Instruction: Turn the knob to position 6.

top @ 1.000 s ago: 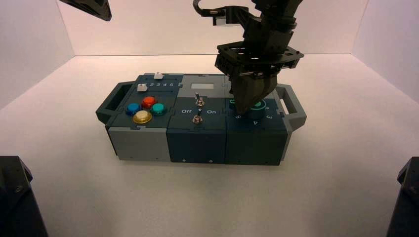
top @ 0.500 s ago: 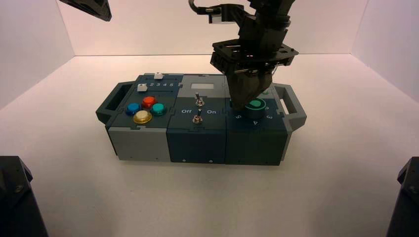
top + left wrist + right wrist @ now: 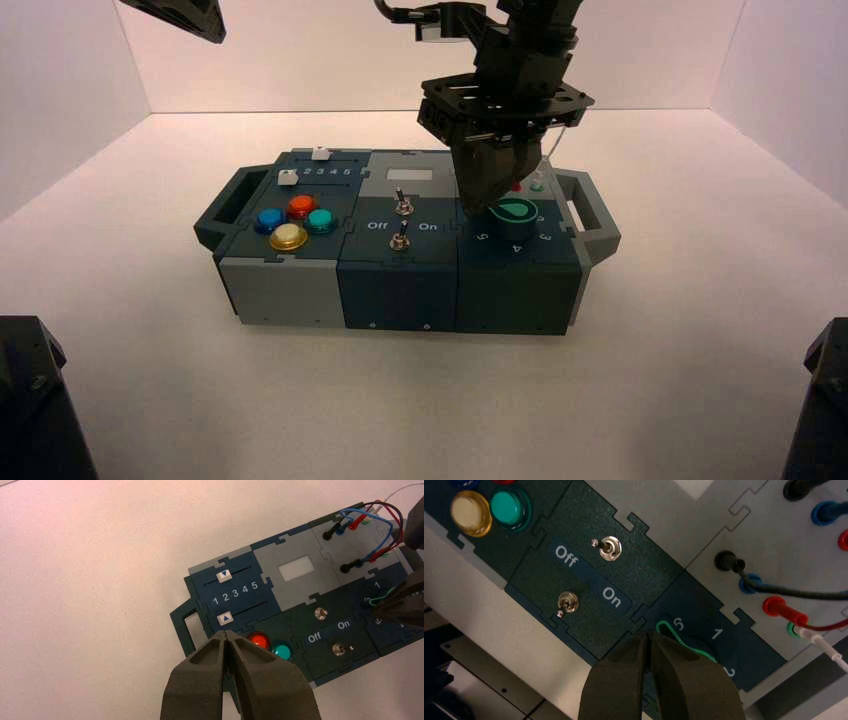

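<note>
The knob [image 3: 515,212], dark teal with a green teardrop top, sits on the box's right section. In the right wrist view the knob [image 3: 686,642] shows its green outline, and its narrow tip lies right beside the white digit 6 [image 3: 678,625]. My right gripper [image 3: 490,203] is down at the knob's left side, shut and empty, against its edge; its fingertips [image 3: 647,636] meet in the right wrist view. My left gripper [image 3: 226,632] is shut, parked high at the far left [image 3: 175,15].
The box [image 3: 400,285] carries coloured push buttons [image 3: 292,222], two metal toggle switches [image 3: 608,547] by the Off/On label, two sliders [image 3: 223,575] with the row 1 2 3 4 5, and plugged wires [image 3: 794,592] behind the knob. Side handles [image 3: 595,215] stick out.
My right gripper has stayed down at the knob and moved slightly back-left. The knob's green top, covered before, now shows in full.
</note>
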You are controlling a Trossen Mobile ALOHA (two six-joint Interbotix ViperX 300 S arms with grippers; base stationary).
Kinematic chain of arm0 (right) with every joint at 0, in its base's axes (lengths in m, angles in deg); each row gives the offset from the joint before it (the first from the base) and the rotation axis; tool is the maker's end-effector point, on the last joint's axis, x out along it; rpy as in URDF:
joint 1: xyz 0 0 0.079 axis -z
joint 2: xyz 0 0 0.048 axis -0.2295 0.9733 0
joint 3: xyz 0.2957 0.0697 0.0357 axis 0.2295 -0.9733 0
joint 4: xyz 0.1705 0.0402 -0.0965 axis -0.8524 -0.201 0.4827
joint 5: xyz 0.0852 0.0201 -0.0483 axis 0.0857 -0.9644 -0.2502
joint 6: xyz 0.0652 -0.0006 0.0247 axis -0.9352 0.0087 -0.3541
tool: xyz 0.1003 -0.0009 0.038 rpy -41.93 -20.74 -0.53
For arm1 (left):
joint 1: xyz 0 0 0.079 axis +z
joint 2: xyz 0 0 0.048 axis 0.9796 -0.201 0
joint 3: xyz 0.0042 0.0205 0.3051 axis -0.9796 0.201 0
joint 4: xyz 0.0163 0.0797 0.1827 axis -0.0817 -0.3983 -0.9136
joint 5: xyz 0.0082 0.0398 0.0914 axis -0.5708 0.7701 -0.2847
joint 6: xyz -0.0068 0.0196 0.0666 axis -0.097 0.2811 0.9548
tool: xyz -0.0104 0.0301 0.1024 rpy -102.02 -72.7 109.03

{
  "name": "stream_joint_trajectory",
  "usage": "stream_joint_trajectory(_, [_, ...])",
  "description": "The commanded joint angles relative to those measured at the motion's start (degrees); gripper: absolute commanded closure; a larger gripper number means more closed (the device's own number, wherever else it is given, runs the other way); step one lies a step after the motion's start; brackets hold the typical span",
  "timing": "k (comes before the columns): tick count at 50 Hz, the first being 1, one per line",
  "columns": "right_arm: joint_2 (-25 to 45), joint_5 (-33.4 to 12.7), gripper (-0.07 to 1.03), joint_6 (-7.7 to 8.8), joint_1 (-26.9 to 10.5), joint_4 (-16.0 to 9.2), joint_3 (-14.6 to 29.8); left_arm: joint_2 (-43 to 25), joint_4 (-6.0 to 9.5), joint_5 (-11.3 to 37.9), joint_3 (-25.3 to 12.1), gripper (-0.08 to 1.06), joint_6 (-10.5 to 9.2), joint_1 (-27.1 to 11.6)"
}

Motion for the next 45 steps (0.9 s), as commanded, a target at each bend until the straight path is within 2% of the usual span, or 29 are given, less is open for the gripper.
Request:
stream_joint_trajectory(1, [-0.3,0.2,0.98,0.09,0.1,0.2,1.8,0.3,-0.18,-0.2,-1.5,1.01,0.53,-0.1])
stream_joint_trajectory(45, [0.4,0.1,0.98,0.09,1.3,1.1,2.5,0.3,-0.18,0.2,-1.6,1.01,0.97,0.0])
